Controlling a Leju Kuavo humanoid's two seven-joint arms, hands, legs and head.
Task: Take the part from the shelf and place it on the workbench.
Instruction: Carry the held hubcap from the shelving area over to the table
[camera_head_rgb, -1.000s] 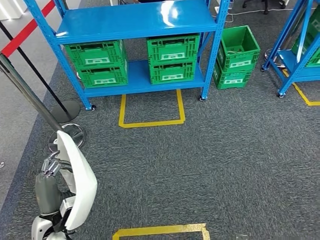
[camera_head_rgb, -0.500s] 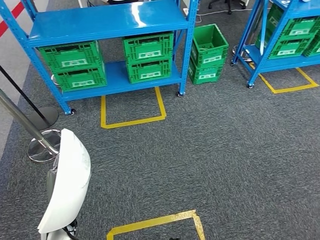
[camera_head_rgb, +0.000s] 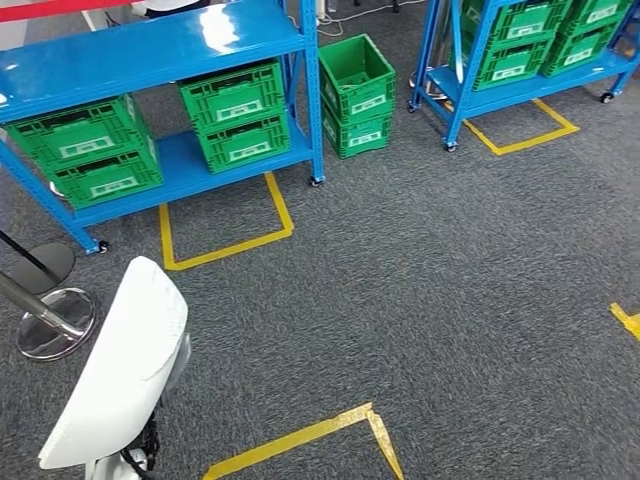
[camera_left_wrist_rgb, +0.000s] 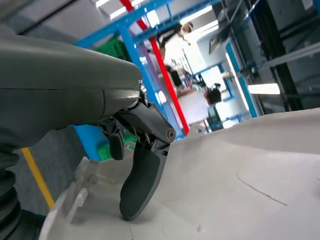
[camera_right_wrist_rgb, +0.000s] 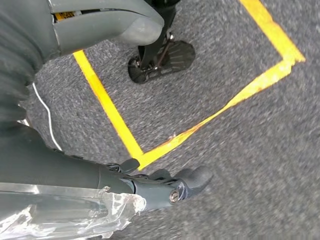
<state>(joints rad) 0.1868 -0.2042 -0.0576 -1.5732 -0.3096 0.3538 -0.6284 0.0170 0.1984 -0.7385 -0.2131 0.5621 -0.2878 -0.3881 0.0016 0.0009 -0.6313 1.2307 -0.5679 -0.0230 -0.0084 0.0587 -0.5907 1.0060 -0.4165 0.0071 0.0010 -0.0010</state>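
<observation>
Carrying the white part (camera_head_rgb: 121, 370) near-left in your left hand (camera_left_wrist_rgb: 141, 165), fingers pressed on its shell, long axis running near-to-far; right hand (camera_right_wrist_rgb: 166, 187) hangs, grip unclear; no desk visible.

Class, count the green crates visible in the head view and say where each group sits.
At least 10: four on the left shelf's lower level, two stacked on the floor, at least four on the right shelf. The frame edge may hide more.

White curved part (camera_head_rgb: 121, 375) against speckled dark grey carpet (camera_head_rgb: 453, 300). Glossy blue shelf (camera_head_rgb: 151, 50) holding bright green crates (camera_head_rgb: 234, 115) with white labels. Yellow tape outline (camera_head_rgb: 219, 235) before shelf.
</observation>
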